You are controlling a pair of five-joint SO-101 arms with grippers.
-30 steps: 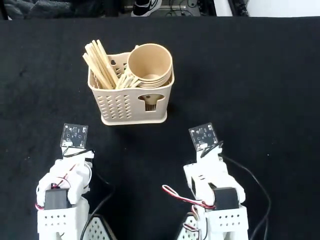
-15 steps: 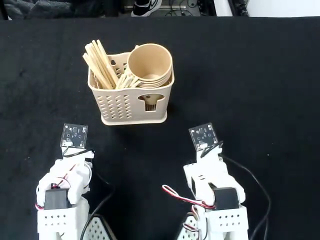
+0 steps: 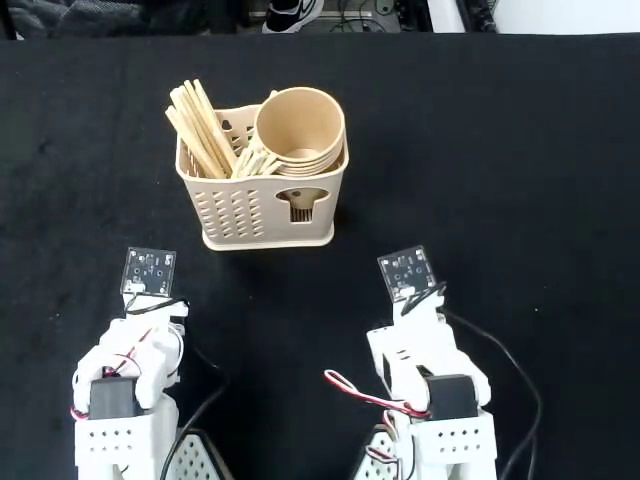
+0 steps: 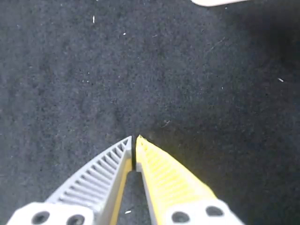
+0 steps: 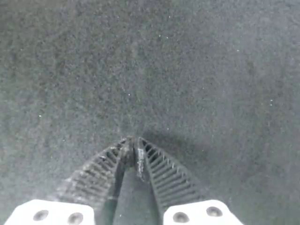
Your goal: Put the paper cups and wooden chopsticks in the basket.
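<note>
- Nothing has shifted over the last second: both arms sit exactly where they were, folded back at the near edge of the tabletop (image 3: 520, 180), and the basket has not budged.
- The basket (image 3: 262, 215) stands upright toward the far edge, a little left of the middle, well apart from both arms.
- The cups (image 3: 300, 125) are nested in one stack in the basket's right half, mouth up, with the top one rising above the rim.
- The chopsticks (image 3: 200, 125) lean in a bundle in the left half, their ends fanning out past the far-left corner of the basket (a few more lie slanted against the cups).
- The left gripper (image 4: 134, 139) is closed tip to tip with nothing between its jaws, only black cloth beneath it.
- The right gripper (image 5: 132, 140) is the same: jaws pressed together, empty, over bare cloth.
- I see no stray cup or chopstick anywhere on the cloth, so from where I stand the job looks finished, and the stillness reads as the arms resting at home rather than pausing mid-step.
- My guess is that no further move is called for; the only loose end is the leaning chopsticks, which could tip out if the basket were knocked.
</note>
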